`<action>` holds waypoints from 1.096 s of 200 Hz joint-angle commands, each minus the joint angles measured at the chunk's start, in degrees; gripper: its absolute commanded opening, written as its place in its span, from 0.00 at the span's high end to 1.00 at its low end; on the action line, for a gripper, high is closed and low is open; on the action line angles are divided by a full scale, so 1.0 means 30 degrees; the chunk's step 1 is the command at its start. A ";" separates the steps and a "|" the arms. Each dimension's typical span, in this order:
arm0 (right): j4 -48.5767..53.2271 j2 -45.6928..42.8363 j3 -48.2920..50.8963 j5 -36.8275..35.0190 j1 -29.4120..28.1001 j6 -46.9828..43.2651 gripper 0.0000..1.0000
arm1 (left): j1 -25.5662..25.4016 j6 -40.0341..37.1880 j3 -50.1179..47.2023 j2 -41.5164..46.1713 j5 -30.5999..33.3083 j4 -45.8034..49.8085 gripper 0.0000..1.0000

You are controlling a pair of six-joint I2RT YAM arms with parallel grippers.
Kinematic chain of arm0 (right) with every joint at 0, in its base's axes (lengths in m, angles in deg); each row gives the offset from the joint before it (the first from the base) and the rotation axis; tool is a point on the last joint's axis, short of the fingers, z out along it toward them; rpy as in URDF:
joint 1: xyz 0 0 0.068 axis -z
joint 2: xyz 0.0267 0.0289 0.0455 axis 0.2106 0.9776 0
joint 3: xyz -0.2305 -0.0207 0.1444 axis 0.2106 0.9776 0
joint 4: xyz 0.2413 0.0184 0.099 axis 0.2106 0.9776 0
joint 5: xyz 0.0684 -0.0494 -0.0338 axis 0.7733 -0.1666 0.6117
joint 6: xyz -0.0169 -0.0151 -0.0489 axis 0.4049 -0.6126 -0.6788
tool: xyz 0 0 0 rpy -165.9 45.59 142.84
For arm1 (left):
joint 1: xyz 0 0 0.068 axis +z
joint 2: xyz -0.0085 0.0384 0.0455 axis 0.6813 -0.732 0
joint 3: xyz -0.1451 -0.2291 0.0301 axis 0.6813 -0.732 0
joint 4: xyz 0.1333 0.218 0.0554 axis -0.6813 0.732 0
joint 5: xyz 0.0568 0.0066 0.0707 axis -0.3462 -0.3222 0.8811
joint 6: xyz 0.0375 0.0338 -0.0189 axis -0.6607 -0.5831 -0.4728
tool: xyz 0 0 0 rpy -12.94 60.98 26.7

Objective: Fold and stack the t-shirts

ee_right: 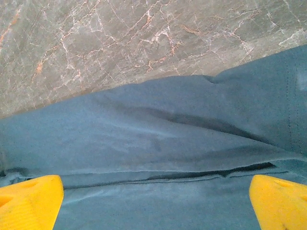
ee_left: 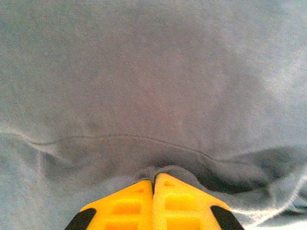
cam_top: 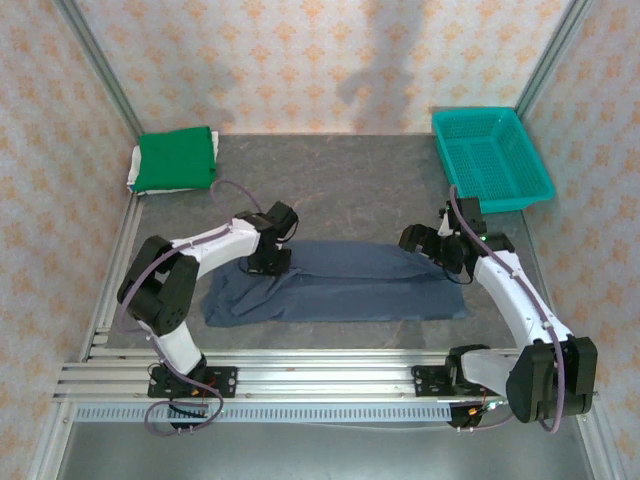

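A slate-blue t-shirt [cam_top: 340, 288] lies as a long folded band across the middle of the table. My left gripper [cam_top: 268, 262] rests on its back left part. In the left wrist view its yellow fingers [ee_left: 129, 203] are pressed together, and the left gripper [ee_left: 154, 179] is shut on a small pinch of the blue cloth [ee_left: 153, 96]. My right gripper [cam_top: 440, 256] hovers over the shirt's back right edge. There the right gripper [ee_right: 153, 211] is open, with its fingertips [ee_right: 29, 201] wide apart above the layered blue cloth [ee_right: 158, 143]. A folded green t-shirt [cam_top: 176, 160] lies on a white one [cam_top: 133, 172] at the back left.
A teal mesh basket [cam_top: 490, 155] stands at the back right corner. Grey marbled tabletop [ee_right: 120, 43] shows behind the blue shirt. Aluminium rails [cam_top: 320, 378] run along the near edge, and patterned walls close in the sides and back.
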 commanded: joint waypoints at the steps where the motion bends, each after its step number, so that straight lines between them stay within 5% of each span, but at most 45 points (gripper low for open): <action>1: -0.0418 0.0216 0.0130 -0.0597 -0.0085 0.0214 0.01 | -0.1158 0.0799 -0.0402 0.1384 0.0909 0.0146 0.98; 56: -0.0607 0.0618 0.0143 -0.1951 -0.0067 0.0617 0.01 | -0.6570 0.4064 -0.2454 0.3656 0.1445 -0.0893 0.92; 71: -0.0763 0.1343 0.0009 -0.1895 -0.0059 0.0779 0.01 | -0.7935 0.4233 -0.2443 0.4065 0.0883 -0.1472 0.79; 90: -0.0978 0.1924 -0.0202 -0.1740 -0.0074 0.0869 0.01 | -0.8747 0.4288 -0.2170 0.4818 0.1635 -0.0851 0.46; 112: -0.0833 0.2556 -0.0550 -0.1832 -0.0073 0.0796 0.00 | -0.8685 0.4406 -0.2433 0.6727 0.2904 -0.0566 0.29; 149: -0.0148 0.3387 -0.1135 -0.2538 -0.0074 0.0525 0.01 | -0.5037 0.6953 -0.3066 0.8041 0.4291 0.1173 0.22; 176: 0.1656 0.5104 -0.1896 -0.3683 -0.0074 0.0663 0.01 | -0.1613 0.8751 -0.3867 0.7096 0.3802 0.1535 0.26; 219: 0.2845 0.6628 -0.2190 -0.5114 0.0248 0.1849 0.18 | 0.1418 0.9459 -0.4595 0.4535 0.4015 0.0024 0.35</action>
